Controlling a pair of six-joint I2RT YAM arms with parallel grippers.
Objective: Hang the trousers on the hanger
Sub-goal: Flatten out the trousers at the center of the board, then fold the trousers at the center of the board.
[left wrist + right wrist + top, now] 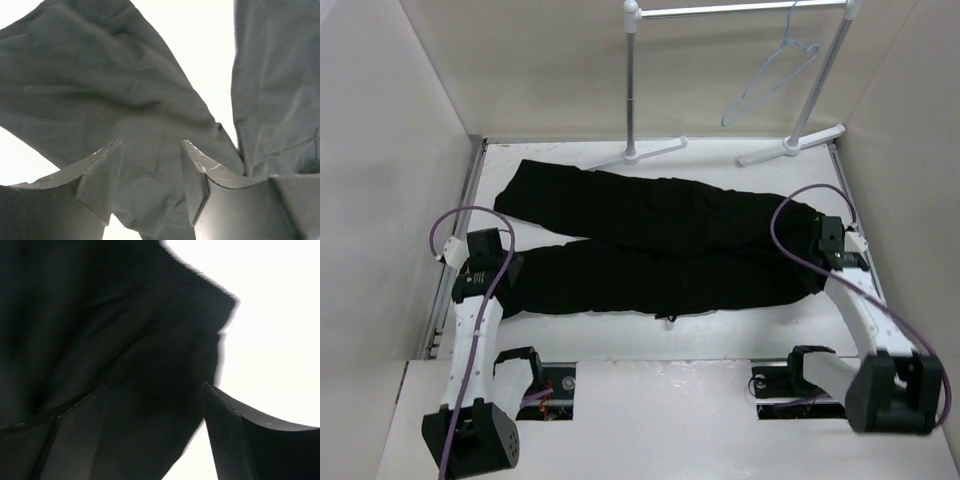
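The black trousers [650, 245] lie flat across the white table, legs spread toward the left, waist at the right. The pale wire hanger [772, 80] hangs from the rack bar at the back right. My left gripper [505, 262] is open just above the near leg's end; in the left wrist view its jaws [151, 172] stand apart over the fabric [100, 90]. My right gripper [817, 250] is open over the waist end; in the right wrist view its jaws [155, 420] straddle the dark cloth [100, 330] at its edge.
A white tube garment rack [740, 12] stands at the back with two splayed feet [650, 153] on the table. White walls close in on the left and right. Purple cables loop from both arms.
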